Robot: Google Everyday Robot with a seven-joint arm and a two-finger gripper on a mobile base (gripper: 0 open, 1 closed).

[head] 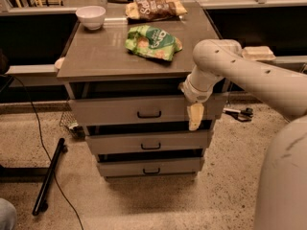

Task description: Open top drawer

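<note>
The top drawer (110,111) is the widest grey front of three on a small cabinet, with a dark loop handle (149,114) at its centre. A dark gap shows above the front. My gripper (195,117) hangs from the white arm (240,73) in front of the right end of the top drawer front. It is to the right of the handle and apart from it. The two narrower drawer fronts (149,142) sit below.
On the cabinet top (96,61) lie a white bowl (91,17), a green snack bag (152,41) and a brown snack bag (156,7). A black pole (48,176) and a cable lie on the floor at left. My white body (283,186) fills the lower right.
</note>
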